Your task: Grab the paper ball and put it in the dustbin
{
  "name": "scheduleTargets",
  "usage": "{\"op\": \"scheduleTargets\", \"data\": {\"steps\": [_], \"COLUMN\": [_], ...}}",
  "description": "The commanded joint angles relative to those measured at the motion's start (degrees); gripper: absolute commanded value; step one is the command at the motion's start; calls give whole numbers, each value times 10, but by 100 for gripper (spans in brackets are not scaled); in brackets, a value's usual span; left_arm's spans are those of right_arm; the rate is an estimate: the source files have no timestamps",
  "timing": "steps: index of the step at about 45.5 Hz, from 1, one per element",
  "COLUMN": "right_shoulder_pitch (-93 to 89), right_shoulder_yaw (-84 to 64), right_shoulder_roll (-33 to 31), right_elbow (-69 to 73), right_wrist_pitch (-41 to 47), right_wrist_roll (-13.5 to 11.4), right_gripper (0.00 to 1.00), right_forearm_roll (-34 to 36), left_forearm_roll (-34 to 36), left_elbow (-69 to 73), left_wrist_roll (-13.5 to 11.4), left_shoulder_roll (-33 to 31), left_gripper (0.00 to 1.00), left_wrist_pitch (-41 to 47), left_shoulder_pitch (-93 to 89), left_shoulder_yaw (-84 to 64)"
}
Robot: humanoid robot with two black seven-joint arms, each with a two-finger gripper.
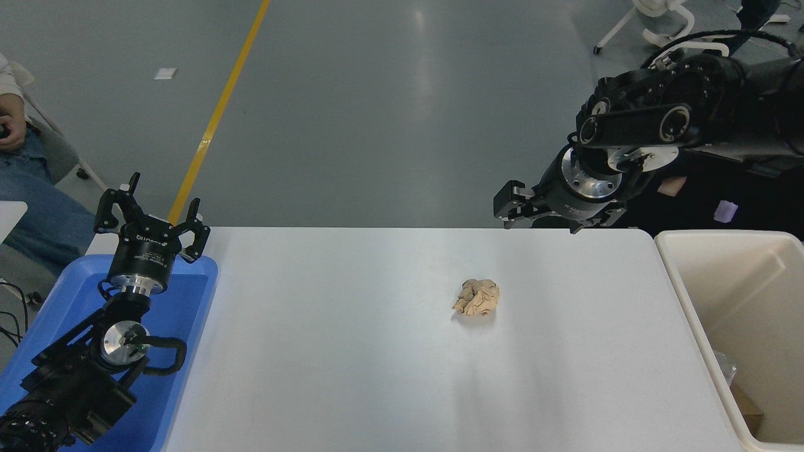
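Hanging above the table's far right edge, the right gripper (540, 216) shows one finger out to its left and a second one low at its right, so the jaws stand apart with nothing between them. The paper ball (477, 297) lies below and to the left of those jaws, nearer the camera, apart from them on the bare white table (352, 351). That offset is what the coming move turns on: by my reading the gripper must drop and draw in toward the robot's side to straddle the wad. The ball is lumpy, a little wider than deep, with no strong long axis, so nearly any closing direction should serve.

The right arm is plainly the nearer one. Further out on the other side of the jaws, the dustbin (681, 301) stands at the table's right end, a short carry from the ball. Far off to the left, the left gripper (154, 216) is parked over the blue tray (188, 301), its fingers spread and empty.

The right gripper's fingertips are easy to make out against the grey floor and the white table. The dustbin is cut off at the right and bottom edges; some scraps lie inside it.
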Motion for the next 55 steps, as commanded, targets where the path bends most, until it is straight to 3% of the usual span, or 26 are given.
{"op": "scheduleTargets", "data": {"steps": [1, 7, 30, 55], "right_shoulder_pitch": [-90, -150, -315, -391], "right_shoulder_yaw": [24, 66, 90, 220], "right_shoulder_roll": [37, 41, 46, 46], "right_elbow": [-17, -47, -305, -327], "right_wrist_pitch": [-58, -73, -88, -87], "right_wrist_roll": [0, -3, -7, -6], "right_gripper": [100, 100, 100, 100], "right_forearm_roll": [-35, -74, -77, -76], "left_forearm_roll": [0, 0, 0, 0], "left_elbow": [0, 0, 0, 1], "left_wrist_roll": [0, 0, 0, 0], "left_shoulder_roll": [0, 0, 0, 0], "left_gripper": [99, 99, 99, 99], "left_wrist_pitch": [-1, 0, -1, -1], "left_shoulder_pitch": [0, 0, 0, 0], "left_shoulder_yaw": [0, 0, 0, 0]}}
